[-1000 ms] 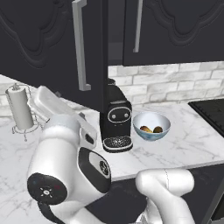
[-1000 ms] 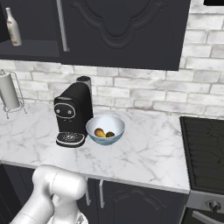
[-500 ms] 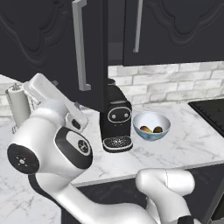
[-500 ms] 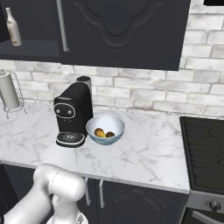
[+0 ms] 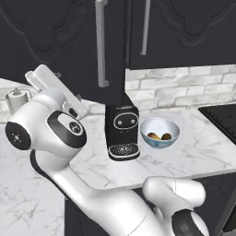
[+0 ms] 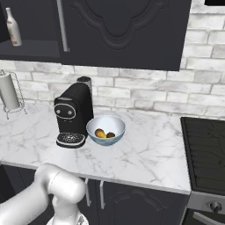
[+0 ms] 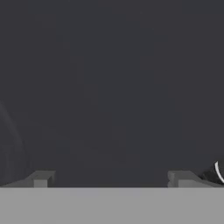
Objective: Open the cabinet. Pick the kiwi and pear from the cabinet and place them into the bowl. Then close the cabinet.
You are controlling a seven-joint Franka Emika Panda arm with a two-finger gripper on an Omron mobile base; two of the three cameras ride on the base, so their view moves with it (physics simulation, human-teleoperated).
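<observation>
Kiwi (image 6: 110, 135) and pear (image 6: 100, 132) lay in bowl (image 6: 105, 130); cabinet (image 5: 69, 41) door stood open, unclosed; fingers (image 7: 43, 178) released, empty.

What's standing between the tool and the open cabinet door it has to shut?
Nothing visible does: the open tool faces what looks like the cabinet door, a bare dark panel with nothing ahead of its tips.

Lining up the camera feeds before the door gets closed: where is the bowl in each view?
Left base view: bowl right of centre, on the counter.
Right base view: bowl left of centre, on the counter.
Hand view: dark cabinet surface close up.
Shared landmark: coffee machine, touching the bowl's left side.
</observation>
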